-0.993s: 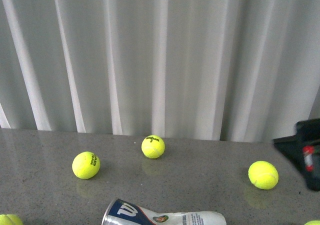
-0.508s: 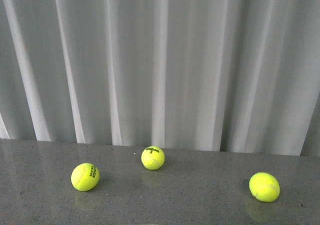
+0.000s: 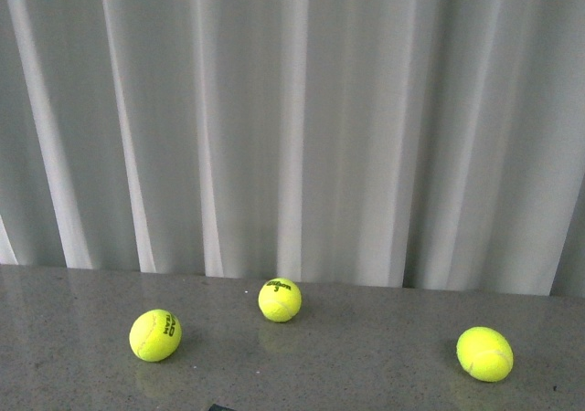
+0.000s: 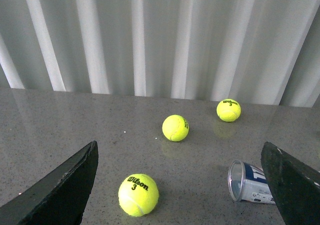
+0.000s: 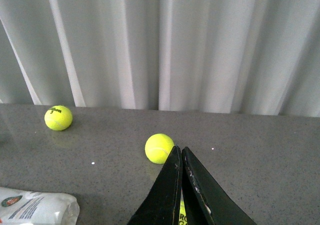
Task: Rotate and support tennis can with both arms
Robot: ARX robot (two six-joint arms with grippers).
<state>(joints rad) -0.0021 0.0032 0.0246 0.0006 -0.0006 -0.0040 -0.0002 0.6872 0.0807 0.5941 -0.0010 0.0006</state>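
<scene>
Tennis can [image 4: 249,183] lies on its side on the table [image 4: 60,120], outside the front view and caught only by my wrist cameras. Taking twelve o'clock as toward the curtain [image 3: 366,110], it sits at about three o'clock from my left gripper [image 4: 178,144]. Its round clear end is turned toward nine o'clock and its far part is hidden behind one finger; I cannot tell whether they touch. That gripper is spread wide. From my right gripper [image 5: 180,152] the can shows at about eight o'clock, apart from it, and those fingers are pressed together. A ball marked 3 [image 4: 138,194] lies near the can's clear end, at its nine o'clock. Another ball [image 5: 159,148] sits just beyond my right fingertips.
</scene>
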